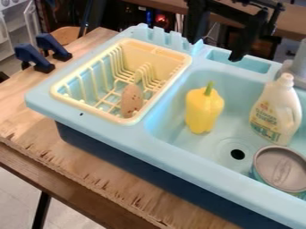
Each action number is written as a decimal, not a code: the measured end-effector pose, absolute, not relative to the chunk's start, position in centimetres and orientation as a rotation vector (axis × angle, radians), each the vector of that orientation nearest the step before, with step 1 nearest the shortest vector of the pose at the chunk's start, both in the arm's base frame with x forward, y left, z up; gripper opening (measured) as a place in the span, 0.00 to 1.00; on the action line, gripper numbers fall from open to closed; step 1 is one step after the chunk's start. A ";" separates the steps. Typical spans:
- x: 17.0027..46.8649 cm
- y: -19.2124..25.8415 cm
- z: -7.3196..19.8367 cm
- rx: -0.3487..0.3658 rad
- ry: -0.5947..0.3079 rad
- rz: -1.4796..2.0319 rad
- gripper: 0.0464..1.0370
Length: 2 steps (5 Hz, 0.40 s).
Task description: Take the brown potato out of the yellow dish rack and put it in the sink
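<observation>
"What was nearest?"

"The tabletop [71, 165], in front of the yellow pepper [203, 112]. Then came a can [281, 169], to the pepper's right, and the drain hole [238, 154], between them."

"And the pepper?"

"It stood stem up in the blue sink [197, 147]. A brown speckled thing [131, 102] lay in the rack [90, 109] to its left; a white bottle [275, 109] stood to its right."

"The end effector [215, 49]?"

"It hung above and beyond the pepper, released, fingers spread, holding nothing."

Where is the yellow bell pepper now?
In the camera view, the yellow bell pepper is in the sink basin, toward its left side, between the dish rack and the white bottle.
</observation>
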State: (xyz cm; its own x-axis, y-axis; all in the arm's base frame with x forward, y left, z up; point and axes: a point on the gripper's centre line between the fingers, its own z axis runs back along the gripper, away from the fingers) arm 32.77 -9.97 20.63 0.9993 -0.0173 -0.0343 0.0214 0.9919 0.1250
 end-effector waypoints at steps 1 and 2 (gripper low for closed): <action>32.8 -9.9 19.3 0.138 0.074 -0.022 0.96; 33.1 -8.3 18.1 0.125 0.086 -0.022 0.96</action>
State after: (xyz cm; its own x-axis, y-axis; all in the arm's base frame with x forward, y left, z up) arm 33.10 -8.29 18.07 0.9961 -0.0163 -0.0867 0.0270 0.9920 0.1234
